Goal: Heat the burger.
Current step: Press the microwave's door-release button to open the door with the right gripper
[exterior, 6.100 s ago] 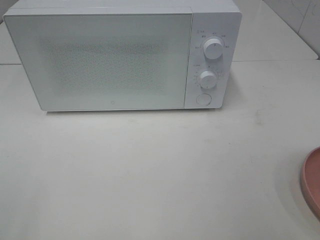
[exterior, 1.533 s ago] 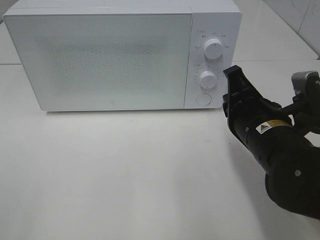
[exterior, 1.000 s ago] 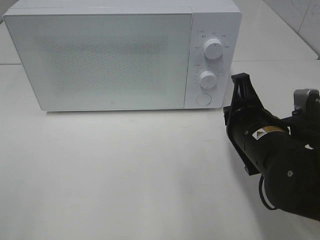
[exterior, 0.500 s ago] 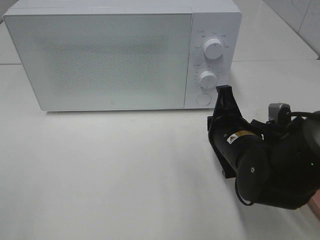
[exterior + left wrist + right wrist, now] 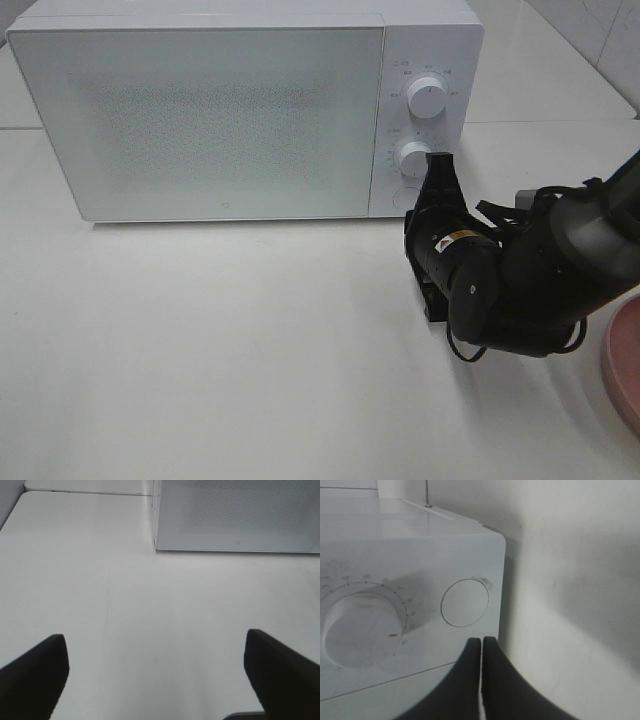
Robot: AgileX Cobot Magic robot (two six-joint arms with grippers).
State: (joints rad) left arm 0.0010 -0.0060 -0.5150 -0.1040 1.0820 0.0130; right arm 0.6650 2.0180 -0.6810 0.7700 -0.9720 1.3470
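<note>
A yellow-and-black warning label (image 5: 452, 239) with a triangle sign is carried on the black arm (image 5: 520, 285) behind the right gripper (image 5: 440, 162), right of centre in the high view; its wording cannot be read. Tiny scale figures are printed round the upper dial (image 5: 427, 97) and the lower dial (image 5: 360, 630) of the microwave (image 5: 200, 120), too blurred to be read surely. A short red line (image 5: 393, 635) is marked on the lower dial.

The microwave (image 5: 245, 110) is smooth white plastic, the table (image 5: 250, 350) matt, the right gripper's (image 5: 481, 641) fingers (image 5: 462, 680) matt black.
</note>
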